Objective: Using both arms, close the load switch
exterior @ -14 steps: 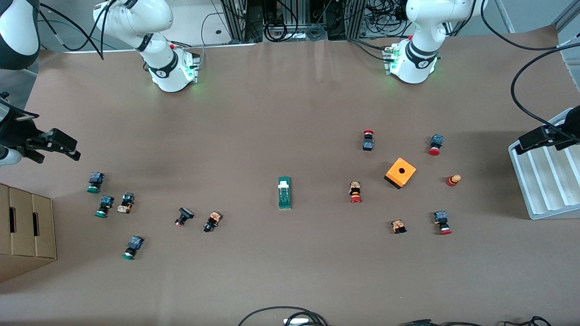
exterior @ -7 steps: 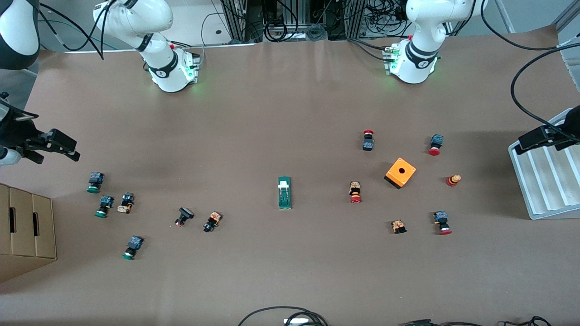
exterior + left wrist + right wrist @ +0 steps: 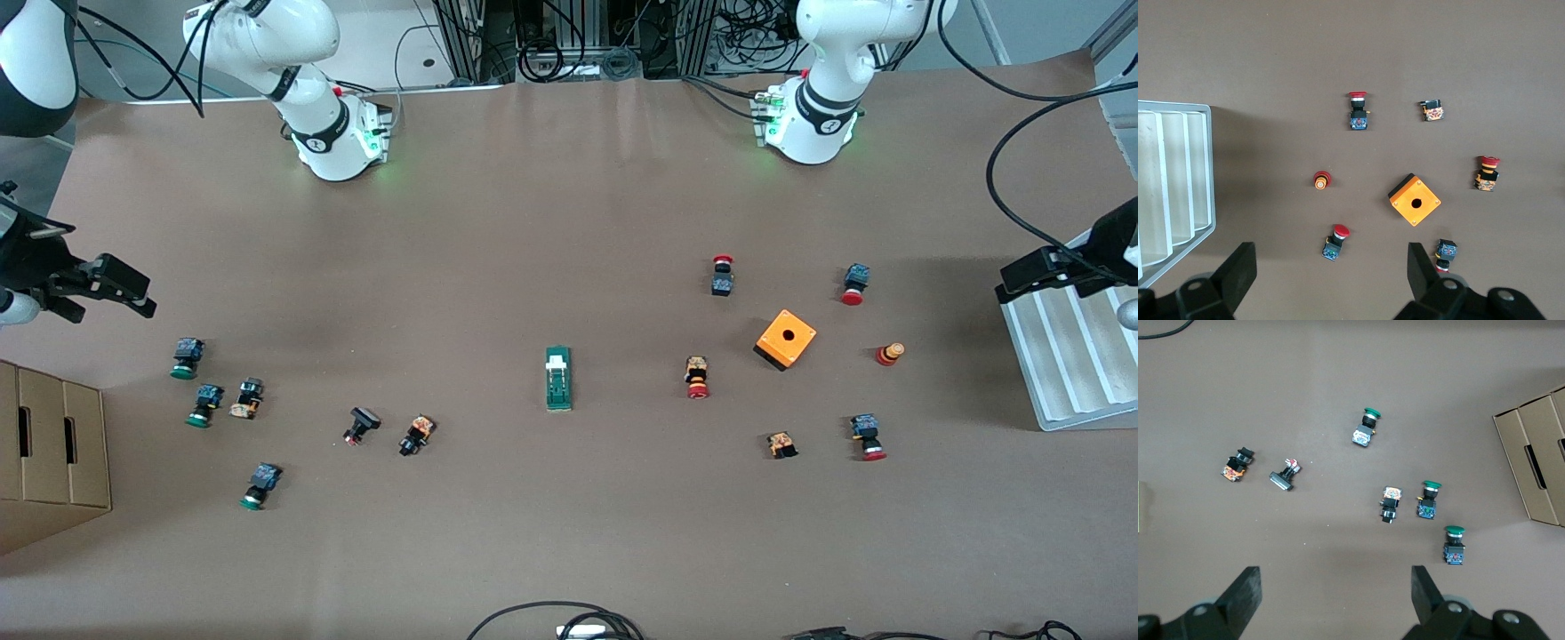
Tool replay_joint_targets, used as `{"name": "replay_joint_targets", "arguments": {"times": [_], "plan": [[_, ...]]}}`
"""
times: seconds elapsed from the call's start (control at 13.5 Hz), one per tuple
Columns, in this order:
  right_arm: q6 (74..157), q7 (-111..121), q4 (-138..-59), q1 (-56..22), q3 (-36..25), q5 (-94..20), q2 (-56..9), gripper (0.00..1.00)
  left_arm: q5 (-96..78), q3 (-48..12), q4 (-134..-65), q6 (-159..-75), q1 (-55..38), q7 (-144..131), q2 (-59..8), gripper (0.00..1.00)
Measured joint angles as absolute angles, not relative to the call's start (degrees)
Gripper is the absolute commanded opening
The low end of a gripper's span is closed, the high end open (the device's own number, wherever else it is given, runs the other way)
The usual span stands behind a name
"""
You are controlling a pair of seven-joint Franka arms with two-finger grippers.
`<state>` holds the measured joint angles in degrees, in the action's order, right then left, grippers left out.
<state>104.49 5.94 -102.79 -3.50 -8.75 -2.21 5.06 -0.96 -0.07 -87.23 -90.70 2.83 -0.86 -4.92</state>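
The load switch [image 3: 557,378], a narrow dark-green block with a white lever piece, lies flat near the middle of the table and shows whole only in the front view. My left gripper [image 3: 1031,271] hangs open in the air at the left arm's end of the table, over the edge of a white tray. In the left wrist view the left gripper [image 3: 1330,270] has wide-apart fingers with nothing between them. My right gripper [image 3: 124,286] hovers open at the right arm's end, above bare table. The right wrist view shows the right gripper [image 3: 1335,590] empty too.
An orange box with a hole [image 3: 786,339] stands among several red push buttons [image 3: 698,378] toward the left arm's end. Several green push buttons [image 3: 205,404] lie toward the right arm's end. The white ribbed tray [image 3: 1067,356] and a cardboard box [image 3: 53,444] sit at the table's ends.
The left gripper has shifted slightly toward the table's middle over the tray's edge. The right gripper and the load switch have stayed where they were.
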Motion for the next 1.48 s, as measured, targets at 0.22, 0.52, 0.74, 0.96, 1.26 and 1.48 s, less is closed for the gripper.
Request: {"name": "replay_joint_targets", "arguments": {"times": [0.22,0.52,0.74,0.96,1.26,1.48], "plan": [[104.50,5.94,-102.79,-3.50,-8.75,-2.21,5.06,1.00,-0.95,-0.12,-87.25,-90.70,2.60,-0.82,-5.30,1.00],[104.52,5.94,-102.78,-3.50,-8.75,-2.21,5.05,1.00,-0.72,-0.79,-87.26,-90.82,-1.19,-0.83,-7.55,1.00],[104.53,5.94,-102.79,-3.50,-8.75,-2.21,5.05,1.00,0.50,-1.16,-87.23,-90.94,-5.46,-0.85,-9.46,1.00],[104.53,5.94,-102.78,-3.50,-8.75,-2.21,5.05,1.00,3.73,-1.44,-86.11,-91.41,-10.03,-0.83,-11.23,1.00],[104.56,5.94,-102.78,-3.50,-8.75,-2.21,5.05,1.00,4.26,-1.53,-85.40,-92.28,-14.24,-0.85,-12.21,1.00],[104.57,5.94,-102.78,-3.50,-8.75,-2.21,5.05,1.00,4.27,-1.70,-85.21,-96.39,-17.32,-1.33,-12.74,1.00]]}}
